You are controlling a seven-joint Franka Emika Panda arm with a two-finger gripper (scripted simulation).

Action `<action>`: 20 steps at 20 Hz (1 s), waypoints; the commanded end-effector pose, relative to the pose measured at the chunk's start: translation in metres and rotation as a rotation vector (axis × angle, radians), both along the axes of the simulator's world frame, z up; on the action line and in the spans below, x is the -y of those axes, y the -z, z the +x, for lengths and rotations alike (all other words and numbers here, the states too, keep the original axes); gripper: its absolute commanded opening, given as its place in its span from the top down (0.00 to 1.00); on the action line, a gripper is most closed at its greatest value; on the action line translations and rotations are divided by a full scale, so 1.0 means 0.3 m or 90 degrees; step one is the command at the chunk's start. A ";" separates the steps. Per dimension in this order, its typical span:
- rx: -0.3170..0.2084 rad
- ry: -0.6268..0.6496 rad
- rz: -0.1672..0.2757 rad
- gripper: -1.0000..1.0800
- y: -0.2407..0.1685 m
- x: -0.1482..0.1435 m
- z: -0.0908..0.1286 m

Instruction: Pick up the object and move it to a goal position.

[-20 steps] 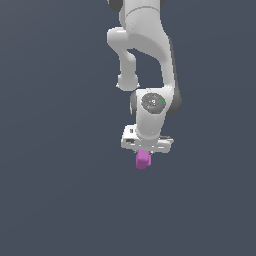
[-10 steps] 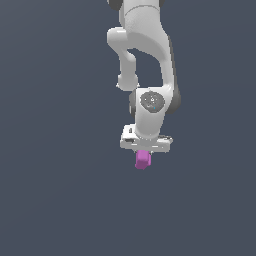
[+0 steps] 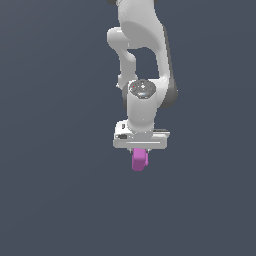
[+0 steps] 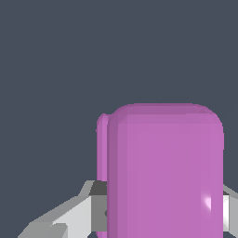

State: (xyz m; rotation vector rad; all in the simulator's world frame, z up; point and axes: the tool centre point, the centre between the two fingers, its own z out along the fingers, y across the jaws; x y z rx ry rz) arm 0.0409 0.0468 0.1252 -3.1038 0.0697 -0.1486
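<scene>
In the exterior view the arm [image 3: 142,75] is cut off above; below its white gripper [image 3: 140,152] the purple block [image 3: 139,160] hangs clamped, its upper part hidden; in the wrist view the block [image 4: 165,172] fills the middle, hiding most of both fingers [image 4: 76,214]; plain dark ground [image 3: 50,200] all round

The arm [image 3: 142,60] hangs vertical — wrist down, jaws closed on their load.
</scene>
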 end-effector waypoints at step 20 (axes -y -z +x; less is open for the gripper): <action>0.186 -0.151 0.056 1.00 -0.440 0.235 0.143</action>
